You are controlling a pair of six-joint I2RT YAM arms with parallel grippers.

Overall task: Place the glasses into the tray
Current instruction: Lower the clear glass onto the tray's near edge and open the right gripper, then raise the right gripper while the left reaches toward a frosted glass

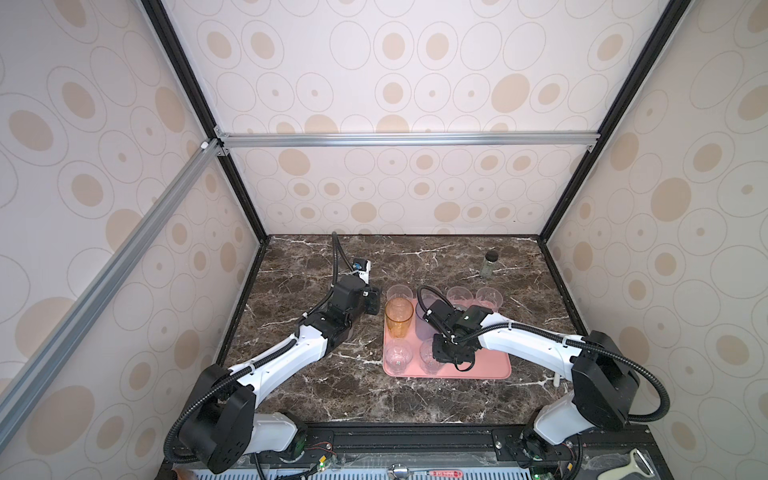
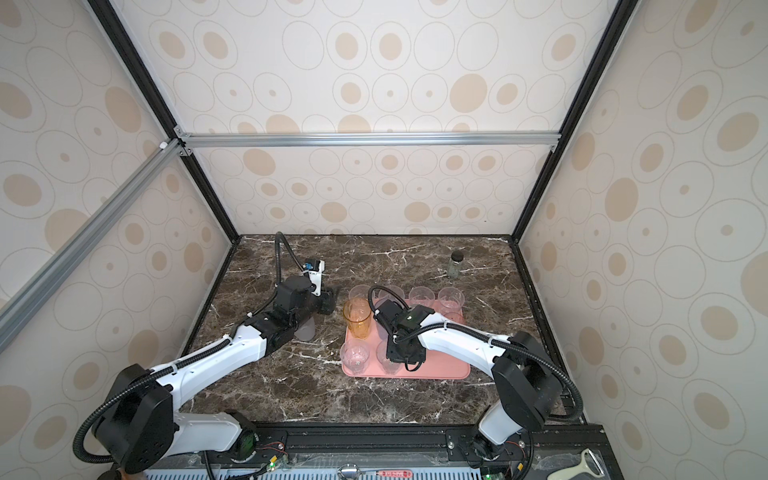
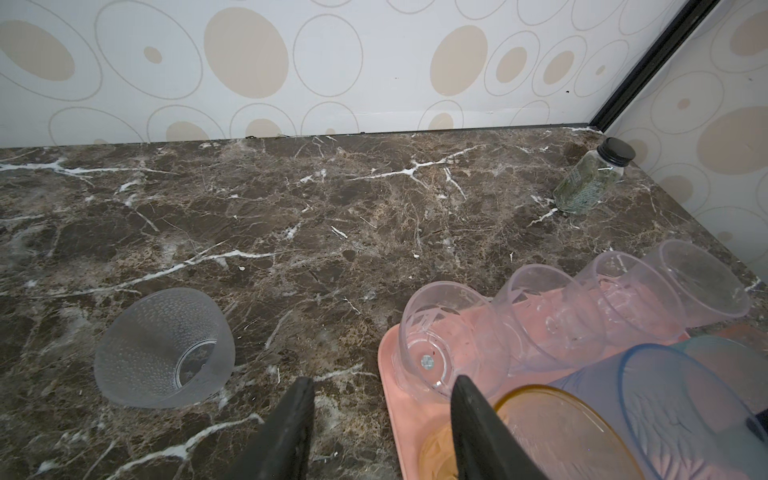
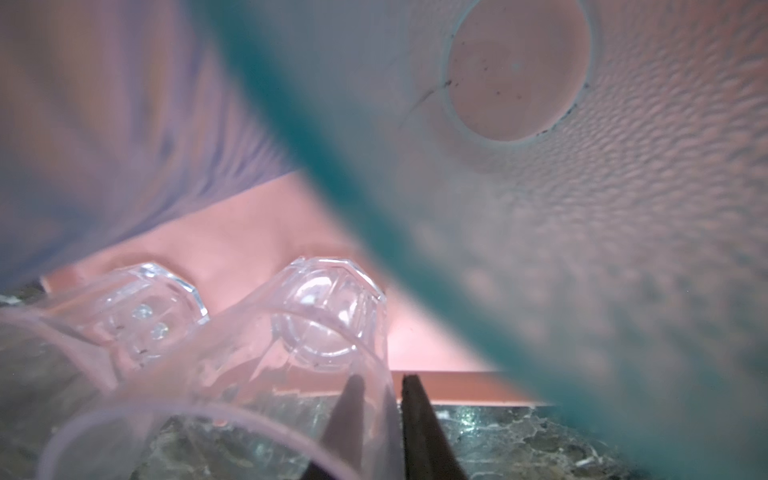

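Observation:
The salmon-pink tray [image 1: 490, 370] [image 2: 449, 370] lies right of the table's middle and holds several glasses. A tall amber glass [image 1: 399, 318] and a blue-purple glass [image 1: 424, 329] stand behind two short clear faceted ones [image 1: 398, 356]. My right gripper [image 1: 440, 357] [image 4: 381, 378] straddles the wall of the right faceted glass [image 4: 328, 324], one finger inside and one outside, with the jaws slightly apart. A teal glass [image 4: 582, 208] stands close beside it. My left gripper [image 3: 380, 386] [image 1: 372, 301] hangs open and empty over the tray's left edge. A frosted glass [image 3: 164, 349] [image 2: 305, 330] stands on the table outside the tray.
A small clear jar with a black lid [image 1: 490, 264] [image 3: 594, 178] stands at the back right of the marble table. Four clear glasses [image 1: 459, 296] line the tray's far edge. Patterned walls enclose the table on three sides.

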